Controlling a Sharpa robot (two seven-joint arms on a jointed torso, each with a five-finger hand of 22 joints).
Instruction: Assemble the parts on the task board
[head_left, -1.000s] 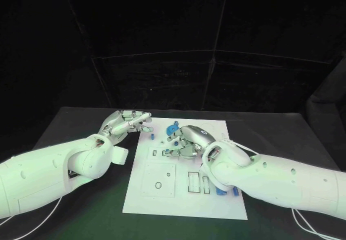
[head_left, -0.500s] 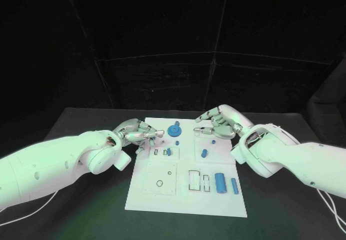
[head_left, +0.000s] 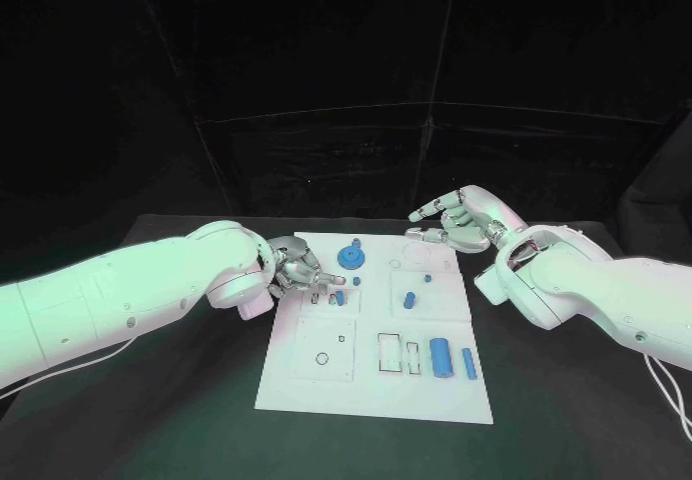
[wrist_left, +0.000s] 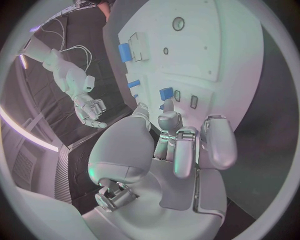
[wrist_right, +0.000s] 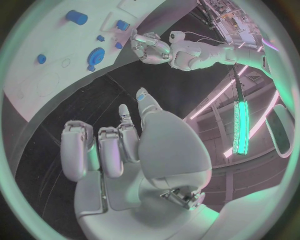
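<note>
step in hand: judged as mid-assembly, fitting a small blue part (head_left: 336, 297) into a slot on the left half of the task board (head_left: 378, 395); several pieces looked not yet seated.
left hand: left hand (head_left: 294, 268) hovered over the board's far-left rows, fingers curled inward; in the left wrist view fingertips (wrist_left: 169, 120) sat just beside a small blue part (wrist_left: 165, 93); could not tell whether anything was pinched.
right hand: right hand (head_left: 459, 221) held off beyond the board's far right corner, above the worktop (head_left: 577, 400); fingers loosely bent and apart, nothing in them in the right wrist view (wrist_right: 119, 145).
next move: probably called for a fine pinch on the small part under the left fingers and a straight push into its slot; right hand seemed free to fetch another piece.
task board: lay flat in the middle of the worktop, long side running away from the robot.
recesses and contents: round blue gear (head_left: 351, 259) stood at the far middle, seemingly on its peg; short blue peg (head_left: 410, 299) lay in the right-middle panel; two blue cylinders (head_left: 441, 361) lay side by side at the near right, beside outlined rectangular slots (head_left: 389, 352) that looked unfilled; square panel (head_left: 326, 352) at near left showed only small holes.
risk: judged that a tilted part could jam at the slot's edge.
</note>
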